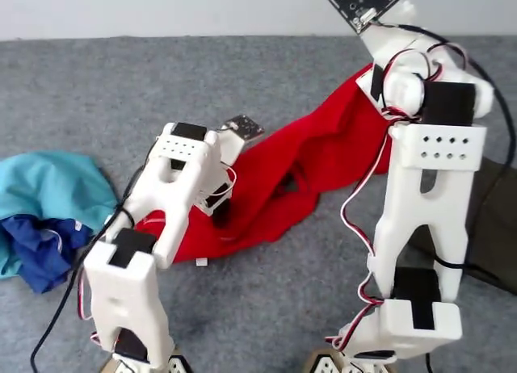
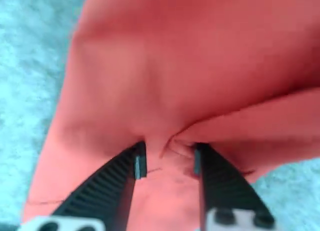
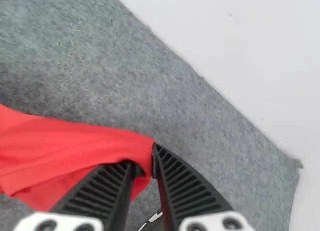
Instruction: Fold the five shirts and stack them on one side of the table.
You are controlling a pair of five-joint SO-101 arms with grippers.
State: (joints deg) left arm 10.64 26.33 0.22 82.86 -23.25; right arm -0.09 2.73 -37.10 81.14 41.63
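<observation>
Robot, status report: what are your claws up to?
Left claw part open at red fabric shirt. Right claw shut on its lifted edge. Teal shirt, blue shirt heaped aside.

Grey felt table (image 1: 97, 98) with clothes
Red shirt (image 1: 315, 159) mid-table; teal shirt (image 1: 48, 187) and blue shirt (image 1: 36, 244) left; dark cloth (image 1: 493, 220) right.

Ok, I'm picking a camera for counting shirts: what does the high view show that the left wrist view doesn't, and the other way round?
Only the high view: a teal shirt and a blue shirt heaped on the left side, dark cloth behind the right arm, and the left arm itself. Only the left wrist view: the left jaws close up, part open at a fold of cloth. Both: the red shirt and the grey table cover.
</observation>
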